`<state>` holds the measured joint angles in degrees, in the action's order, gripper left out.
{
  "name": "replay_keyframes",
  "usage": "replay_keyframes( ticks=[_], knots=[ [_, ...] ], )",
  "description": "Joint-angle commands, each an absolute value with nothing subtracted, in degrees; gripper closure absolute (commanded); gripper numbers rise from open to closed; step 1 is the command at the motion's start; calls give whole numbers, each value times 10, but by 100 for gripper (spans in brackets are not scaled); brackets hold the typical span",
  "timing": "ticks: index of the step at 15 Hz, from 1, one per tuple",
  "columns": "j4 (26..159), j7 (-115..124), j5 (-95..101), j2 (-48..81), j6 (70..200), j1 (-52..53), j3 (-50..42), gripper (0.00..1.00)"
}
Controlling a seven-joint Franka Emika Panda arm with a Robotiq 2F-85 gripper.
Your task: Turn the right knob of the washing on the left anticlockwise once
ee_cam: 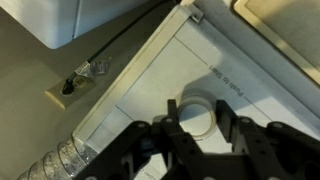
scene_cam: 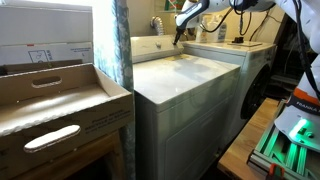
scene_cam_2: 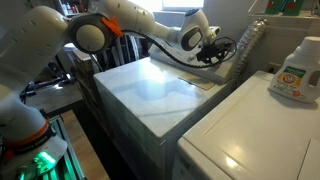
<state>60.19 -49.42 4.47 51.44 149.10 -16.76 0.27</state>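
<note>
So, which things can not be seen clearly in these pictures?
- Knob, wrist view: lower part hidden behind gripper.
- Knob, both exterior views: hidden by the gripper and wrist.
- Detergent bottle, exterior view: cut off by edge.

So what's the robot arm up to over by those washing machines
The robot arm is reaching over the washing machine to its back control panel. In the wrist view, the gripper sits right at a white knob, fingers on either side of it. Whether it has actually closed on the knob can't be told. A detergent bottle stands on the neighbouring machine.
</note>
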Motion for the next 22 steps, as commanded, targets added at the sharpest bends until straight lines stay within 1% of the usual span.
replay_keyframes(
  ticks=[1, 7, 10, 16, 17, 18, 21, 22],
  knots=[
    [593, -528, 55, 530, 1524, -173, 13, 83],
    [604, -575, 56, 525, 1541, -176, 22, 83],
    [606, -599, 65, 527, 1542, -171, 12, 83],
    [602, -594, 61, 525, 1544, -171, 8, 83],
    [602, -572, 56, 522, 1541, -169, 3, 33],
    [607, -527, 48, 515, 1538, -159, -15, 31],
    [619, -439, 30, 487, 1508, -158, -27, 11],
    [623, -412, 25, 479, 1502, -158, -30, 2]
  ],
)
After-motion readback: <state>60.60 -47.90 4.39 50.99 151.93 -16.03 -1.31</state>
